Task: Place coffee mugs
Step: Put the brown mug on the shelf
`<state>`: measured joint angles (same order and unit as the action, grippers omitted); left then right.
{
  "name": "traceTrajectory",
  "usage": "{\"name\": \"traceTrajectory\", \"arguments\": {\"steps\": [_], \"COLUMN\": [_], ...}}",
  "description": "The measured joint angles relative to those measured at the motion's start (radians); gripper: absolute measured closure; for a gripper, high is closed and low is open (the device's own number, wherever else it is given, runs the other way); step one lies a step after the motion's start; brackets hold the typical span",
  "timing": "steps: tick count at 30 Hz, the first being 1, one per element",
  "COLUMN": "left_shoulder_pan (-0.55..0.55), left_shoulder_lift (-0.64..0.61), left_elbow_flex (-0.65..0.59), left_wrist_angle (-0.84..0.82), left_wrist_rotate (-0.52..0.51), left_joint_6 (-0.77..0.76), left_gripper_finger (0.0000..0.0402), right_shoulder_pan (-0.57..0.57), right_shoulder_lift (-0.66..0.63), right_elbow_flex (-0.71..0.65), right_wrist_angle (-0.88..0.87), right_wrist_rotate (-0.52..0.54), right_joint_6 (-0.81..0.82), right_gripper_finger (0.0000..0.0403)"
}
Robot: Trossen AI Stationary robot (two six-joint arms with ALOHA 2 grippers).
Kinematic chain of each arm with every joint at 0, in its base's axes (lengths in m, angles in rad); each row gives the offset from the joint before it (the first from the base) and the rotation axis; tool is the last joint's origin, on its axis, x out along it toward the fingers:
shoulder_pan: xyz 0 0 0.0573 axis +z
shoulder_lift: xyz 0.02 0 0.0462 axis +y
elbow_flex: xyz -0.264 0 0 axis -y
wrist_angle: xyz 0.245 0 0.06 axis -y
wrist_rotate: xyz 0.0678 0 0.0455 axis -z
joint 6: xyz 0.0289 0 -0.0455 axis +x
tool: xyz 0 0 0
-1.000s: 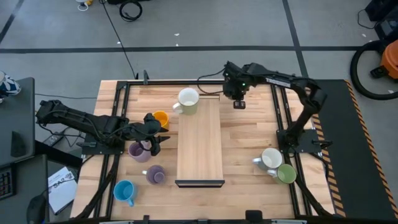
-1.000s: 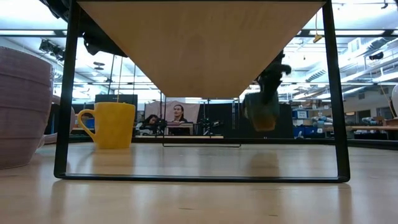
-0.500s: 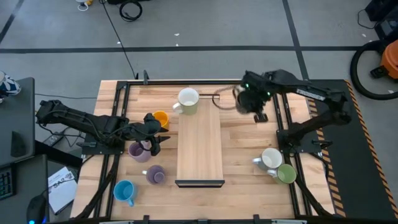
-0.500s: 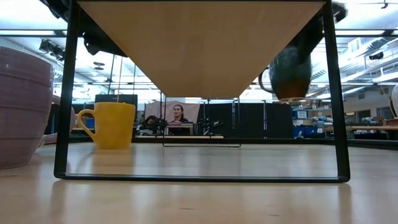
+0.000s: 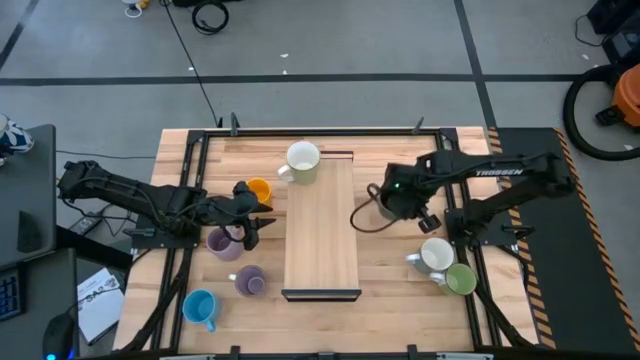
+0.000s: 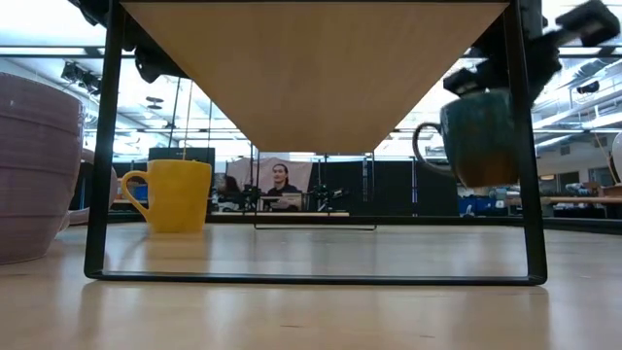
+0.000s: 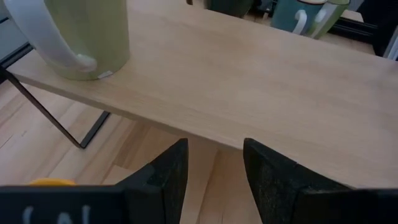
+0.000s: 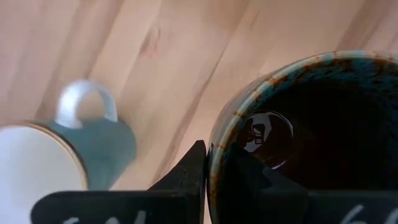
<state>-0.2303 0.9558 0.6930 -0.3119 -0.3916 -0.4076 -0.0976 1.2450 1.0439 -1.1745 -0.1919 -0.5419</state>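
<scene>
Right gripper (image 5: 400, 197): pinched on the rim of a dark grey mug (image 6: 483, 136), held in the air just right of the raised wooden shelf (image 5: 322, 230). Left gripper (image 5: 250, 215): fingers spread, holding nothing, between the orange mug (image 5: 258, 190) and a lavender mug (image 5: 222, 242). Wooden counter (image 5: 400, 270): white mug (image 5: 302, 160) on the shelf's far end; a workshop room with a seated person (image 6: 280, 180) shows beyond.

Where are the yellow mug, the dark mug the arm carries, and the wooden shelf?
yellow mug (image 6: 180, 194), low view, on its front wall.
dark mug (image 6: 483, 136), low view, on its side wall.
wooden shelf (image 5: 322, 225), high view, on its bare top.
</scene>
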Motion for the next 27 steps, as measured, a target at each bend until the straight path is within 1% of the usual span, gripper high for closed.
{"name": "traceTrajectory", "arguments": {"steps": [2,5,7,12,19,23,27], "left_shoulder_pan": [0.0,0.0,0.0,0.0,0.0,0.0,0.0], "left_shoulder_lift": [0.0,0.0,0.0,0.0,0.0,0.0,0.0], "left_elbow_flex": [0.0,0.0,0.0,0.0,0.0,0.0,0.0], "left_wrist_angle": [0.0,0.001,0.001,0.001,0.001,0.001,0.001], "left_wrist_rotate": [0.0,0.0,0.0,0.0,0.0,0.0,0.0], "left_joint_6": [0.0,0.0,0.0,0.001,0.002,0.002,0.002], "left_gripper_finger": [0.0241,0.0241,0.0241,0.0241,0.0241,0.0241,0.0241], "right_shoulder_pan": [0.015,0.029,0.032,0.032,0.032,0.032,0.033], "right_shoulder_lift": [0.014,0.037,0.051,0.091,0.144,0.156,0.161], "right_elbow_flex": [-0.018,-0.036,-0.049,-0.081,-0.087,-0.086,-0.084], "right_wrist_angle": [0.002,0.013,0.017,0.047,0.061,0.056,0.054], "right_wrist_rotate": [0.024,0.089,0.106,0.096,0.093,0.095,0.096], "right_joint_6": [0.0,0.0,-0.001,-0.001,0.0,0.0,0.0], "right_gripper_finger": [0.0353,0.0353,0.0353,0.0353,0.0352,0.0351,0.0342]}}
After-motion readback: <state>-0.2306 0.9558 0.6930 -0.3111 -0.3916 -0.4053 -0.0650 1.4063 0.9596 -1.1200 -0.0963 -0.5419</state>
